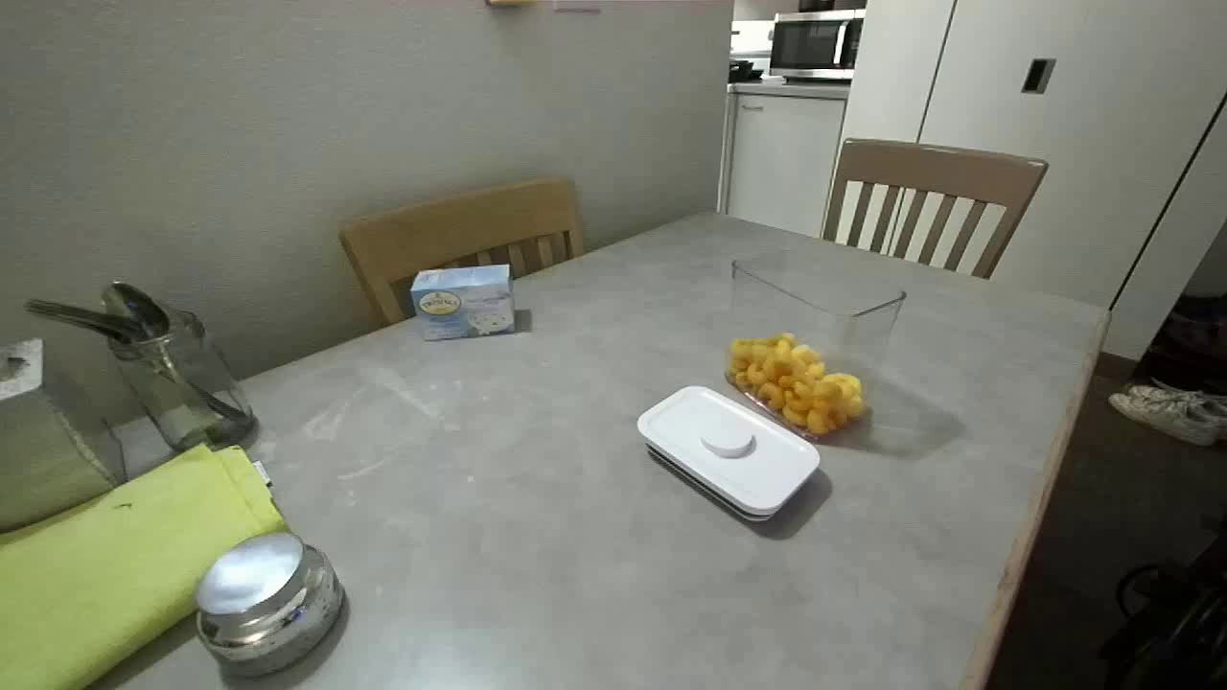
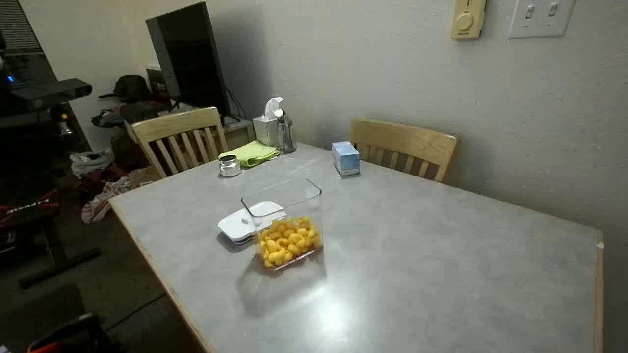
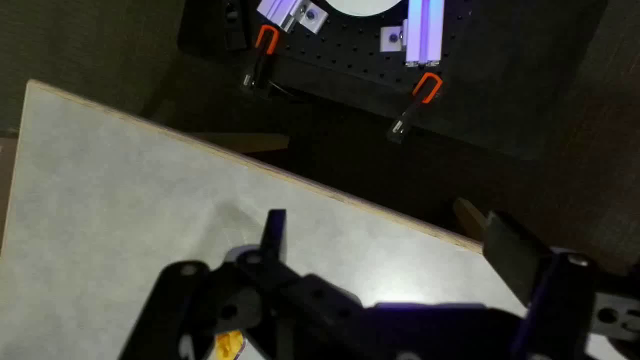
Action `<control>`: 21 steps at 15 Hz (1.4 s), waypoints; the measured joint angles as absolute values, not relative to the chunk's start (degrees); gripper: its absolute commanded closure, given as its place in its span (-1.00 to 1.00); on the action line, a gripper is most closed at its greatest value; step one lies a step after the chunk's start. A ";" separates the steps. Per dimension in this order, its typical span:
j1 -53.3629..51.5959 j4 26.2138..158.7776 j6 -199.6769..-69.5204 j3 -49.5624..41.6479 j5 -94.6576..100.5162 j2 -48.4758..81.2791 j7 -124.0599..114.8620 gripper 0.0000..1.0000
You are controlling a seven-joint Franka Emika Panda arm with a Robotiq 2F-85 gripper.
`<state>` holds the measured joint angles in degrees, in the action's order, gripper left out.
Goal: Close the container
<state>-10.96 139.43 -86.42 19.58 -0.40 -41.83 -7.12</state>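
1. One grey table (image 1: 498,498) is carrying the work.
2. Gripper (image 3: 385,222) is hanging well apart from it, spread wide, holding nothing.
3. Container (image 1: 805,324) is standing upright on the table, mouth uncovered.
4. White lid (image 1: 733,469) is lying just beside the container; fetching it is, I'm judging, the step in hand.
5. Its round knob (image 1: 727,439) is facing up, probably calling for a lowering and pinch next.

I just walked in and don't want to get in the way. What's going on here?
The robot's pincer stands open with nothing in its grip, so nothing is being handled right now. The job is to close the clear box, which stands uncovered on the table with yellow food in its lower part. The white lid lies beside it, not yet put on.
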 measured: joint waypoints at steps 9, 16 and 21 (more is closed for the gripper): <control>-11.06 139.57 -88.54 19.58 2.54 -41.81 -7.85 -1.00; -7.61 142.83 -108.95 15.58 16.34 -39.61 -11.76 -1.00; -1.03 144.70 -127.00 10.91 18.31 -33.33 -17.11 -1.00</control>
<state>-1.03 144.70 -127.00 10.91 18.31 -33.33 -17.11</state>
